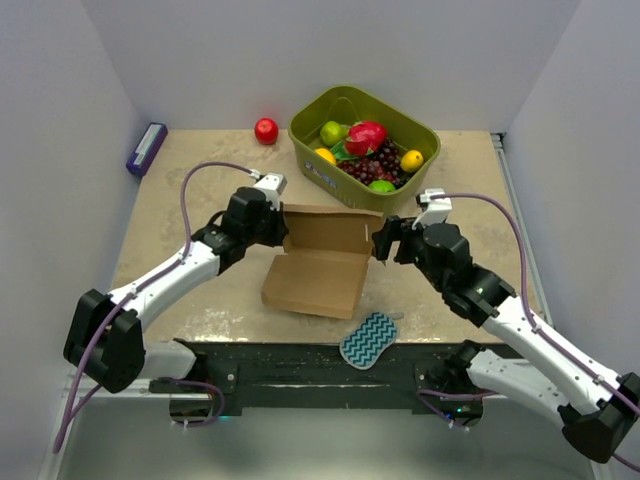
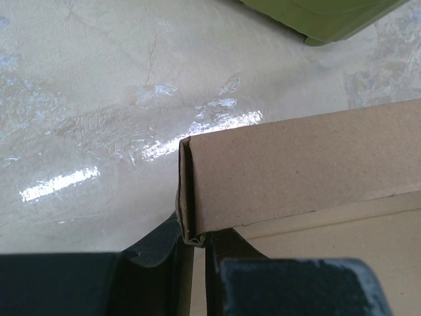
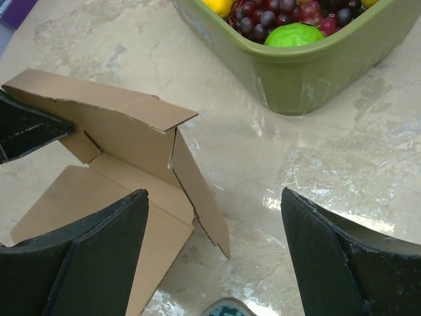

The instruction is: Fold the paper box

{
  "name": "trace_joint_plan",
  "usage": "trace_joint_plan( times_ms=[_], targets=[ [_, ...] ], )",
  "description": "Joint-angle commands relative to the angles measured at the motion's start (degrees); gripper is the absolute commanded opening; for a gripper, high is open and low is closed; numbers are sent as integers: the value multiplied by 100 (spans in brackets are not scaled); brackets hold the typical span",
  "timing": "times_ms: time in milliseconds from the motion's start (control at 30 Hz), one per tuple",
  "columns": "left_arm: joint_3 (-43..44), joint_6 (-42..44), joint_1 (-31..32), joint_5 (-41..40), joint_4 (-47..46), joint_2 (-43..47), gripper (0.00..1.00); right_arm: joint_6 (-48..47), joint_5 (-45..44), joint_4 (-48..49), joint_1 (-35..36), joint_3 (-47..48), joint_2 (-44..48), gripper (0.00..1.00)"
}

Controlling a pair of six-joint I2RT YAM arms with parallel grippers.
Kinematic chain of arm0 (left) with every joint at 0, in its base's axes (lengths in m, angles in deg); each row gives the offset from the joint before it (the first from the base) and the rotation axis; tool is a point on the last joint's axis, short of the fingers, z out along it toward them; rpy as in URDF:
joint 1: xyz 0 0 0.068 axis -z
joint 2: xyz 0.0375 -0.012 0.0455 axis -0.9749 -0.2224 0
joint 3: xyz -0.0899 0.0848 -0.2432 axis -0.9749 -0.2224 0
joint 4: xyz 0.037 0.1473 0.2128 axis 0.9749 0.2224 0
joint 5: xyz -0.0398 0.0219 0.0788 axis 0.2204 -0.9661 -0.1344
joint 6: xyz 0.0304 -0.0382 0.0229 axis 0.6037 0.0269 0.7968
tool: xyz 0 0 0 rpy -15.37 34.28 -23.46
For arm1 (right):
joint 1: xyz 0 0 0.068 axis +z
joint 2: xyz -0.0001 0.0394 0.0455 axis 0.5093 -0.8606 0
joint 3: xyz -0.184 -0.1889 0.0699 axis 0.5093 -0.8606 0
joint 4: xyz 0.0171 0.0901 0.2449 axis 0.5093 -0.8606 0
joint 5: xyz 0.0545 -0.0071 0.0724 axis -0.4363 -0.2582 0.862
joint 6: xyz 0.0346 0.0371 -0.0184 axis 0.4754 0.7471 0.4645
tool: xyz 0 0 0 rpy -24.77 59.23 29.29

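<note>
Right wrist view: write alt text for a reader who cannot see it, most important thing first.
An open right claw hovers before a half-folded brown box on a beige table, one flap jutting towards the camera. The left claw pinches the box at the picture's left edge. A green basket of fruit stands behind.

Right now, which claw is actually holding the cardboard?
The left gripper, pinching a raised wall of the paper box; the right gripper gapes open beside it.

A robotics lab test cell — plain white walls (image 1: pixel 330 50) close around one stone-patterned table (image 1: pixel 200 170).
</note>
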State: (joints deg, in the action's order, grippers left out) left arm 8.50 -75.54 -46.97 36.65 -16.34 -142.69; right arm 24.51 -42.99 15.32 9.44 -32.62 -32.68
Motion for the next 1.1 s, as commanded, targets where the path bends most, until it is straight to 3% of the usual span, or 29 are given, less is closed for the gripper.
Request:
trace_joint_plan(
  times_ms=[0, 167, 200, 267, 300, 400, 467, 833, 1067],
  targets=[
    [396, 355, -38, 379, 275, 51, 0, -294, -42, 12, -15, -175, -4, 79],
    [406, 391, -47, 414, 231, 7, 0, -285, 221, 328, -15, -263, -206, 60],
    [388, 391, -47, 423, 213, 7, 0, -268, 291, 346, -6, -272, -233, 50],
    [327, 426, -38, 423, 117, 16, 0, -241, 318, 399, 3, -280, -312, 41],
    [318, 434, -47, 371, 108, 7, 0, -224, 292, 399, -6, -289, -312, 29],
    [370, 505, -38, 2, 283, -72, 0, -153, 195, 399, 11, -307, -233, 8],
    [388, 531, -38, -322, 371, -116, 0, -153, 73, 390, 11, -316, -146, 0],
    [309, 365, -29, -1053, 441, -195, 0, -180, 2, 557, 64, -491, -66, 0],
    [177, 294, -38, -948, 231, -160, 0, -215, -42, 724, 73, -658, -75, 0]
  ],
)
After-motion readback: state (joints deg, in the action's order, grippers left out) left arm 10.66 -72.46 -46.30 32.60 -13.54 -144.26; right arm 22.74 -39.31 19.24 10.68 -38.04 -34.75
